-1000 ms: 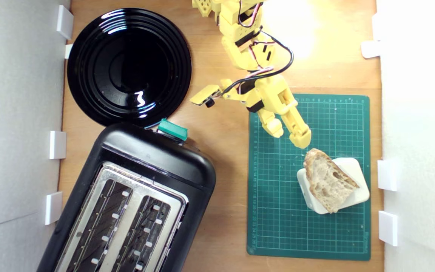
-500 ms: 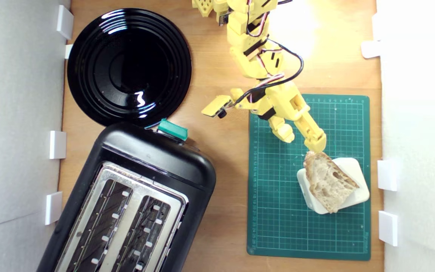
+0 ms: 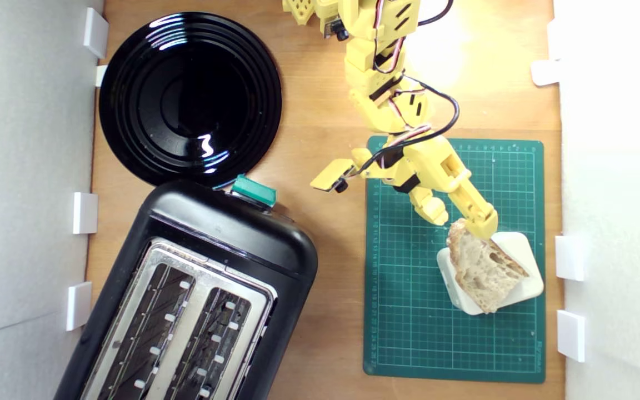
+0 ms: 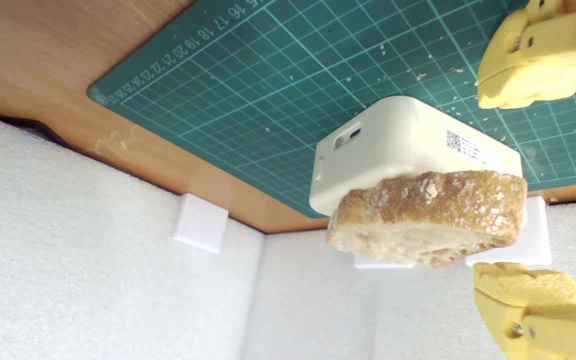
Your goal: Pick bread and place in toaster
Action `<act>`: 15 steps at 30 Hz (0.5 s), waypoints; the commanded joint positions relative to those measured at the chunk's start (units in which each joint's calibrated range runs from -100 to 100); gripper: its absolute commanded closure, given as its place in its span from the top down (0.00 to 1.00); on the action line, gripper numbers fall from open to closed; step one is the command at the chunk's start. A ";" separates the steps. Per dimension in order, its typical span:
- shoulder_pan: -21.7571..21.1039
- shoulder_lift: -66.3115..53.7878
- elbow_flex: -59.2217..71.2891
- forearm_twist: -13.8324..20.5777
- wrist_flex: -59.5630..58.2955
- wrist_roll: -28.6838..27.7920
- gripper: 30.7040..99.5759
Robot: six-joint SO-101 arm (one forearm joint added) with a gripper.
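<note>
On the green mat, the spread end effector [image 3: 460, 219] brackets the ungrasped bread [image 3: 484, 266]; the toaster [image 3: 186, 300] waits empty.

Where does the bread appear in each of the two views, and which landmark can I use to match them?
Exterior view: the bread lies toward the exterior view's right, on the white block, which stands on the green cutting mat.
Wrist view: the bread fills the middle, crust facing the camera, between the open end effector fingers.
Shared landmark: the white block under the bread.
</note>
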 commanded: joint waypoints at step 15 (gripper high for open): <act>-1.96 5.11 -12.25 -0.55 -1.52 -0.12 0.93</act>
